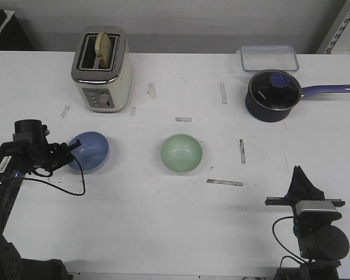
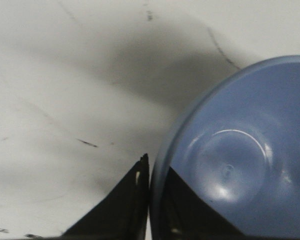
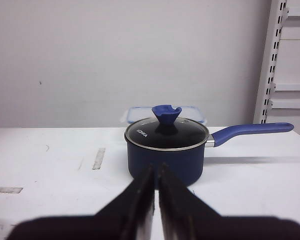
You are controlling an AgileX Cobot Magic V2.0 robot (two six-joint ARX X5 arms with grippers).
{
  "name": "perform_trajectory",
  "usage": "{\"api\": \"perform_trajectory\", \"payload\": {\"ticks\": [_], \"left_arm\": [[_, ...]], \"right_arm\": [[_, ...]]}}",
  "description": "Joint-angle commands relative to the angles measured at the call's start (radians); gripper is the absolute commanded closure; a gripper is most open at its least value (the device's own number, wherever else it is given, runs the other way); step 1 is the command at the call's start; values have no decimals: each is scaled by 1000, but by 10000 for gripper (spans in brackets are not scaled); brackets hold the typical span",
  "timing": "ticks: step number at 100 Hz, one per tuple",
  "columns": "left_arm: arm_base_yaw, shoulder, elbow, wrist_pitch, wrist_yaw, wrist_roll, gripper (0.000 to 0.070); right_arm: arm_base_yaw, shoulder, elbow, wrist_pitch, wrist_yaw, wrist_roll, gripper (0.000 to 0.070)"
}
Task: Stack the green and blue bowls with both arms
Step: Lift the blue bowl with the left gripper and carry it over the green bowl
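The blue bowl (image 1: 89,151) is at the left of the table, tilted, with its rim pinched by my left gripper (image 1: 70,153). In the left wrist view one finger is outside the bowl (image 2: 240,165) and one inside, with the gripper (image 2: 154,172) shut on the rim. The pale green bowl (image 1: 181,153) stands upright near the table's middle, apart from both grippers. My right gripper (image 1: 300,178) is shut and empty near the front right edge; in the right wrist view its gripper (image 3: 157,172) points toward the saucepan.
A cream toaster (image 1: 101,69) with toast stands at the back left. A navy saucepan (image 1: 272,95) with a glass lid stands at the back right, also in the right wrist view (image 3: 166,147), with a clear lidded container (image 1: 269,58) behind it. Tape strips mark the table.
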Motion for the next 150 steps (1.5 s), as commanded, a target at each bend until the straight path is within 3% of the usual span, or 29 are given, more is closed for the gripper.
{"api": "perform_trajectory", "payload": {"ticks": [1, 31, 64, 95, 125, 141, 150], "left_arm": [[-24, 15, 55, -13, 5, -19, 699], [-227, 15, 184, -28, -63, -78, 699], [-472, 60, 217, 89, -63, -195, 699], [-655, 240, 375, 89, -63, -200, 698], [-743, 328, 421, 97, -63, -199, 694], [-748, 339, 421, 97, -64, -196, 573], [-748, 339, 421, 101, -64, -196, 569]], "right_arm": [[0, 0, 1, 10, 0, -11, 695], [0, 0, 1, 11, 0, -11, 695], [0, 0, 1, 10, 0, -11, 695], [0, 0, 1, 10, 0, -11, 695], [0, 0, 1, 10, 0, -11, 695], [0, 0, 1, 10, 0, -11, 695], [0, 0, 1, 10, 0, -11, 695]]}}
